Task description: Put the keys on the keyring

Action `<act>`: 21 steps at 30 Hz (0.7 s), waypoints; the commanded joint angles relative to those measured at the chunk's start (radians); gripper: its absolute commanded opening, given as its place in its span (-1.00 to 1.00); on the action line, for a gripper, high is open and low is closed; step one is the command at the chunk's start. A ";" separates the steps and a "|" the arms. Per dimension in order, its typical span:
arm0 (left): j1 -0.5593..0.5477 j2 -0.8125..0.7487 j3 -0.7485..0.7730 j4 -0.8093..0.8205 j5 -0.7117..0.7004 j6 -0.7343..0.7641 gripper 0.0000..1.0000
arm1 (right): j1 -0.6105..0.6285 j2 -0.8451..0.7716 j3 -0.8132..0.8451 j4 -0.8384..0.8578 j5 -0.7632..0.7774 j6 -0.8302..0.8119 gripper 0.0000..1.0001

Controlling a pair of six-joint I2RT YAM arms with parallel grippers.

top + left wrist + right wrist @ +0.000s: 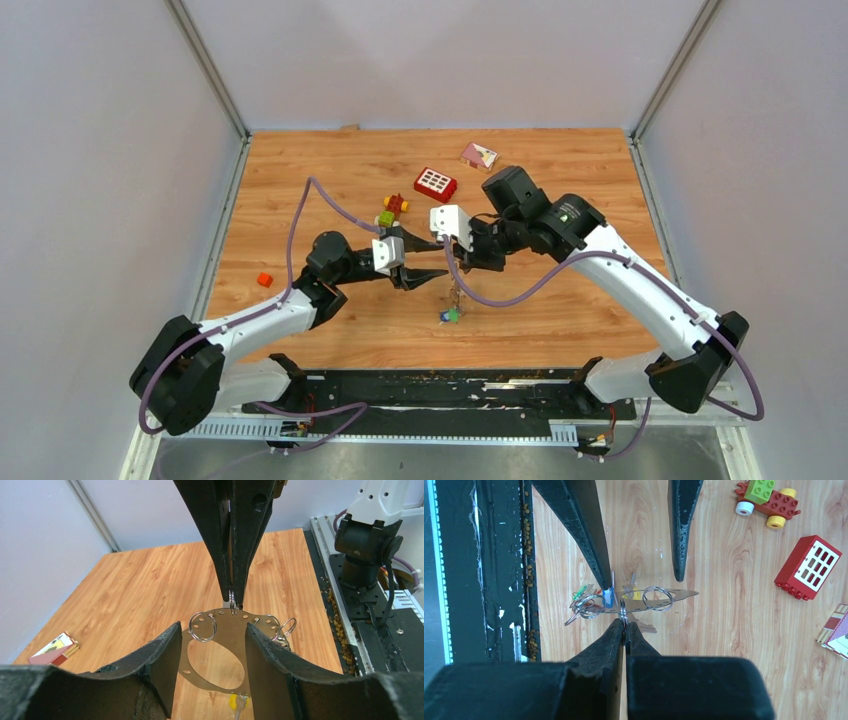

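Observation:
The keyring (197, 672) is a thin flat hoop with small holes along its rim and small split rings (202, 626) hooked through them. My right gripper (624, 623) is shut on a small split ring at its edge and holds it up off the table; it shows from above in the left wrist view (233, 601). My left gripper (213, 628) is open, with both fingertips in front of the keyring, not gripping it. Keys with green, red and blue tags (589, 597) hang from the keyring's rings. A yellow tag (235, 701) hangs below. From above, the keys (450, 314) dangle under both grippers.
A red brick with white squares (435, 184) and a red-yellow-green block toy (392, 210) lie behind the grippers. A small red cube (264, 279) lies at the left. A pink-and-white card (479, 155) lies at the back. The black base rail (440, 385) runs along the near edge.

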 commanded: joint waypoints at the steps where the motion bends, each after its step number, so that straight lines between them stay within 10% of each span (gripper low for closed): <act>1: 0.001 -0.017 0.031 0.017 0.020 0.038 0.12 | 0.014 0.001 0.054 0.007 0.011 -0.012 -1.00; 21: -0.039 0.007 0.032 0.066 0.080 -0.010 -0.42 | 0.052 0.015 0.037 0.067 0.022 0.024 -1.00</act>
